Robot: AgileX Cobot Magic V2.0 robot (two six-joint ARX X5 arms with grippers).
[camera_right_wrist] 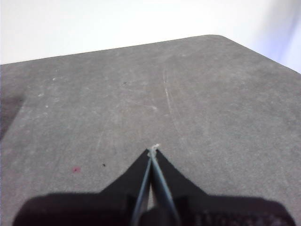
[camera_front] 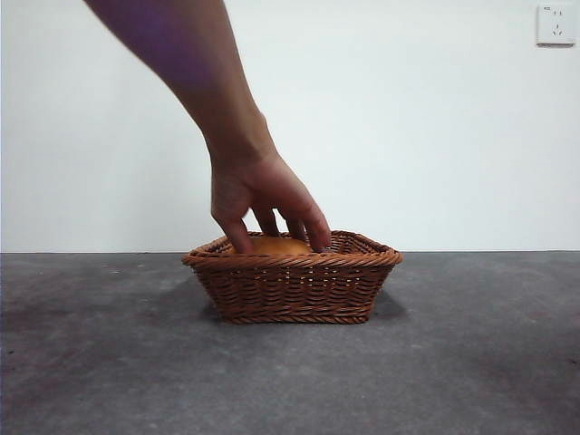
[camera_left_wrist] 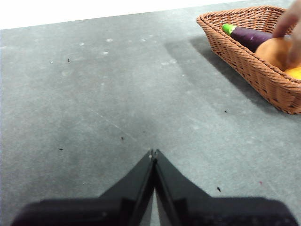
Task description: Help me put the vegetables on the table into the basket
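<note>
While a person's hand (camera_front: 263,195) reaches into the basket (camera_front: 292,288) holding all three vegetables (camera_left_wrist: 275,47), both pincers wait clenched, empty.

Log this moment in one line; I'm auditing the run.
hand: in basket, on potato | eggplant, yellow lump: in basket | left gripper: shut, idle | right gripper: shut, idle

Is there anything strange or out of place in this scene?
Yes. A human hand reaches into the basket and touches the potato. The eggplant and the yellow lump lie in the basket too. Both grippers, left and right, hang shut over bare table.
</note>
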